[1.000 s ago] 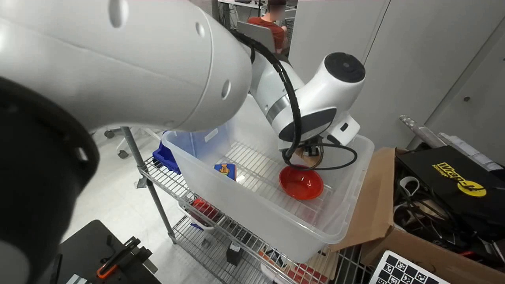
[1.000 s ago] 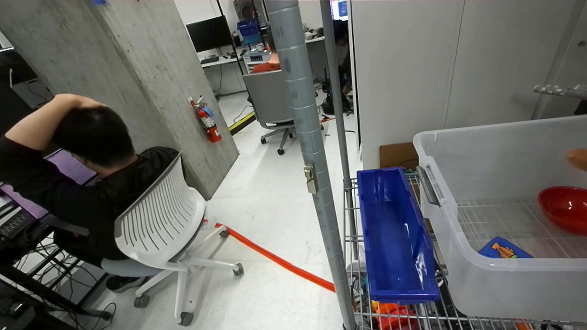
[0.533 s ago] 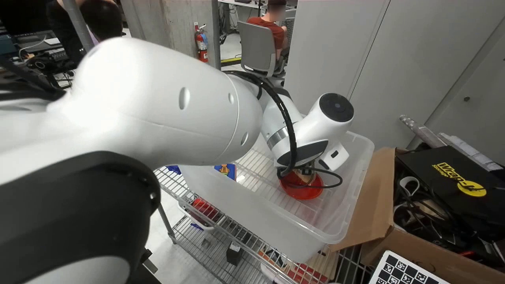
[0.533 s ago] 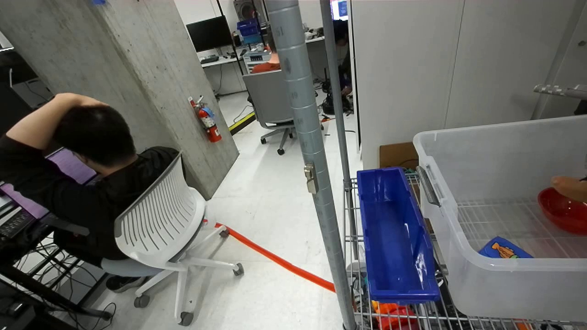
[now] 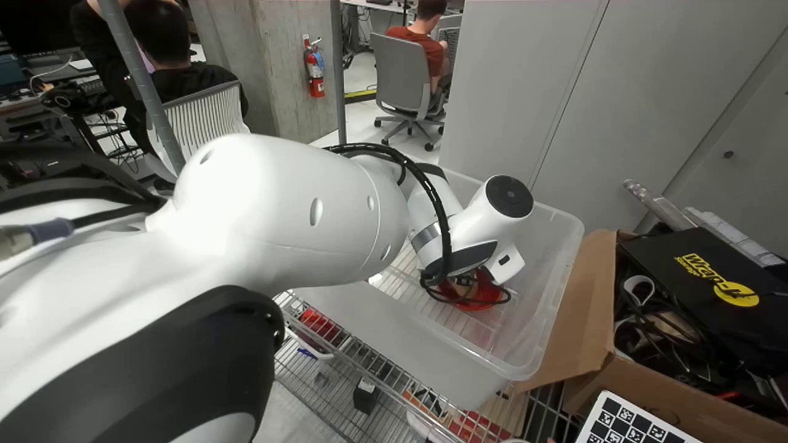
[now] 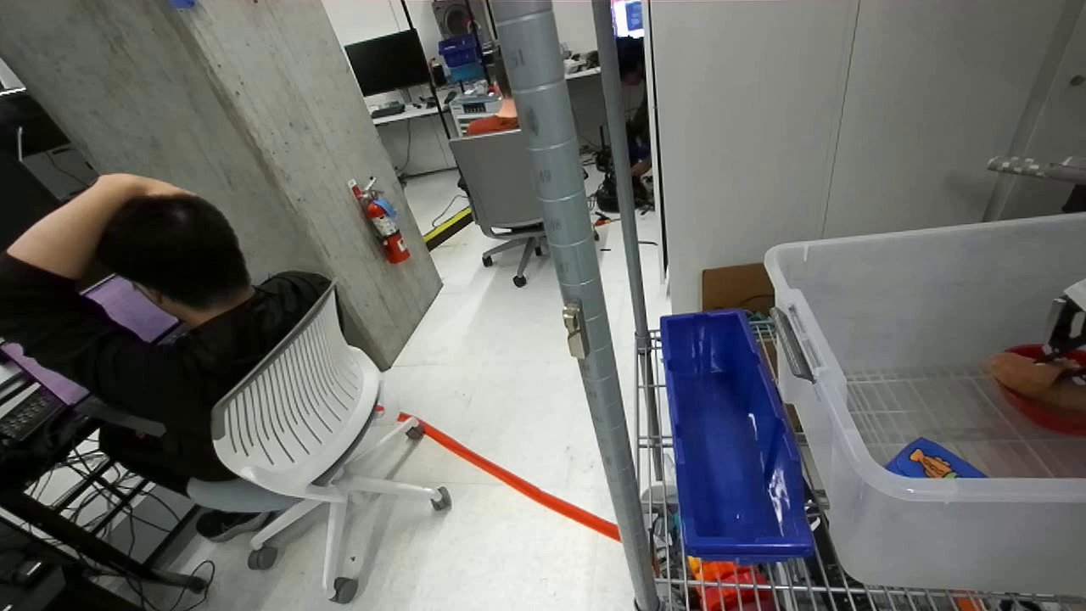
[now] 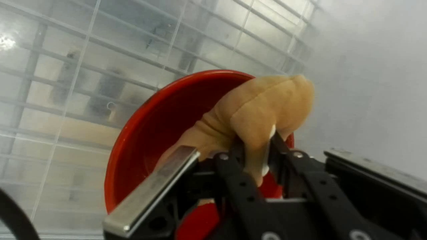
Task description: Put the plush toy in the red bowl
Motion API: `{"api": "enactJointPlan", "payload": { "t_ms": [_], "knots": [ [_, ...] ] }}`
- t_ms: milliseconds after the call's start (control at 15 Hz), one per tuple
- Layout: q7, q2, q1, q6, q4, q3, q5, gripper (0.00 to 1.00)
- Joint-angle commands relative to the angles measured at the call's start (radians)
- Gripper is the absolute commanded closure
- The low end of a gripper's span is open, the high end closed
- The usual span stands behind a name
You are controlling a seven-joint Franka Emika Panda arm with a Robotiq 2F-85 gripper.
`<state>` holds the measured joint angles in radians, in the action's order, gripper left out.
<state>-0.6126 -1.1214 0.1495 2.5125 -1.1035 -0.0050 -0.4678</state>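
Observation:
The tan-orange plush toy (image 7: 267, 103) is pinched between my gripper's fingers (image 7: 255, 155) in the wrist view. It lies across the red bowl (image 7: 125, 160), partly inside, with one end reaching past the rim. In an exterior view the toy (image 6: 1031, 379) is low at the bowl (image 6: 1044, 417), overhanging its left rim, with the black gripper (image 6: 1065, 335) on it from above. Whether it touches the bowl I cannot tell. In an exterior view the bowl (image 5: 486, 295) shows under the wrist, and the arm and cable hide most of toy and gripper.
The bowl stands inside a clear plastic bin (image 5: 557, 271), whose walls surround the gripper. A small blue item with an orange figure (image 6: 931, 462) lies on the bin floor. A blue tray (image 6: 734, 441) stands beside the bin. An open cardboard box (image 5: 578, 320) adjoins it.
The arm has lowered, bringing the toy from above the bowl down to its rim level and slightly leftward in the exterior views. The grip is starting to open on the toy. The bowl has not moved.

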Motion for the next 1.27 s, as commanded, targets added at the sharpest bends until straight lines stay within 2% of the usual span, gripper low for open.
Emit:
{"api": "enactJointPlan", "payload": {
  "t_ms": [0, 267, 467, 800, 933, 1000, 1067, 1200],
  "knots": [
    [-0.039, -0.042, 0.013, -0.032, 0.077, 0.02, -0.004, 0.49],
    [-0.062, 0.006, 0.017, -0.028, 0.022, 0.031, -0.014, 0.2],
    [-0.089, 0.11, 0.026, -0.026, -0.105, 0.026, -0.023, 0.01],
    [-0.055, 0.349, 0.063, -0.052, -0.358, 0.018, -0.029, 0.0],
    [0.011, 0.448, 0.089, -0.134, -0.45, 0.033, -0.037, 0.0],
    [0.049, 0.503, 0.106, -0.218, -0.497, 0.042, -0.047, 0.0],
    [-0.016, 0.366, 0.06, -0.15, -0.344, -0.006, -0.025, 0.0],
    [0.022, 0.449, 0.067, -0.215, -0.424, -0.008, -0.036, 0.0]
  ]
}}
